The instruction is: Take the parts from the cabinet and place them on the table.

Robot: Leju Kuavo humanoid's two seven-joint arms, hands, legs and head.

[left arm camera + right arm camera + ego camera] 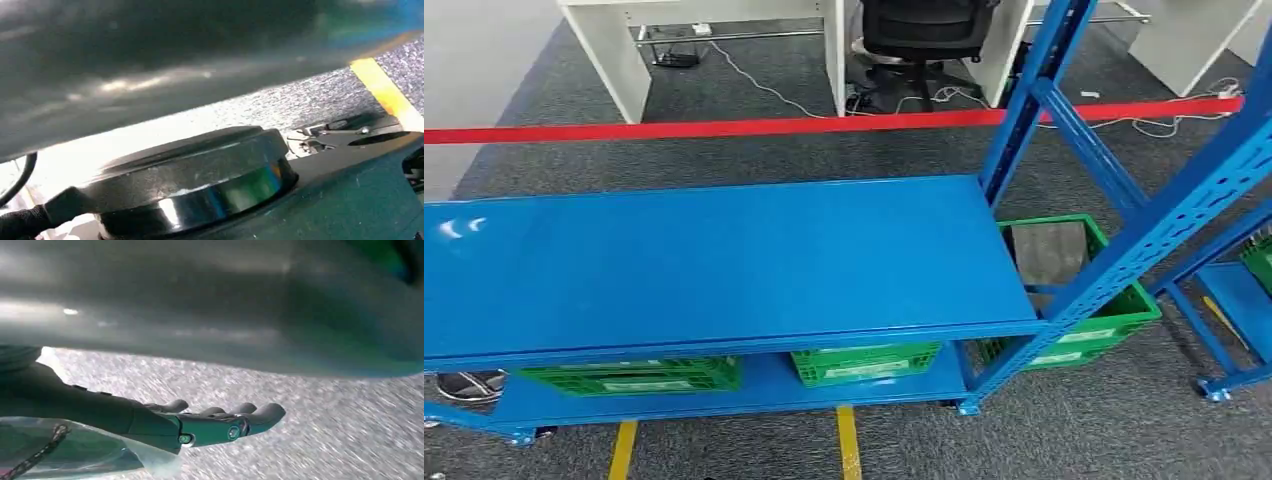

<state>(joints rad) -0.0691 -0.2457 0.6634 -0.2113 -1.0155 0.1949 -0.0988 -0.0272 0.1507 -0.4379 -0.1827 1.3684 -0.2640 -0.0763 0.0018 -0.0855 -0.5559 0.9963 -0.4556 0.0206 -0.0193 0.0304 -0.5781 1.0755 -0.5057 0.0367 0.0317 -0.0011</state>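
The blue shelf top (714,262) is lying wide and bare across the middle of my head view. Slanted blue uprights (1124,260) are crossing the right side, and green crates (864,362) are crowding the lower tier along the bottom.

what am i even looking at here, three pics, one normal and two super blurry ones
The clear picture is a humanoid robot's own view from its head, looking down at a blue rack whose top shelf is bare. Green crates sit on the lower shelf, and another green crate stands on the floor by the rack's end. The two blurry pictures come from cameras at its wrists, turned at odd angles. One shows the right hand, fingers stretched out, holding nothing, above the carpet. The other shows dark parts of the robot's body; the left hand cannot be made out there.
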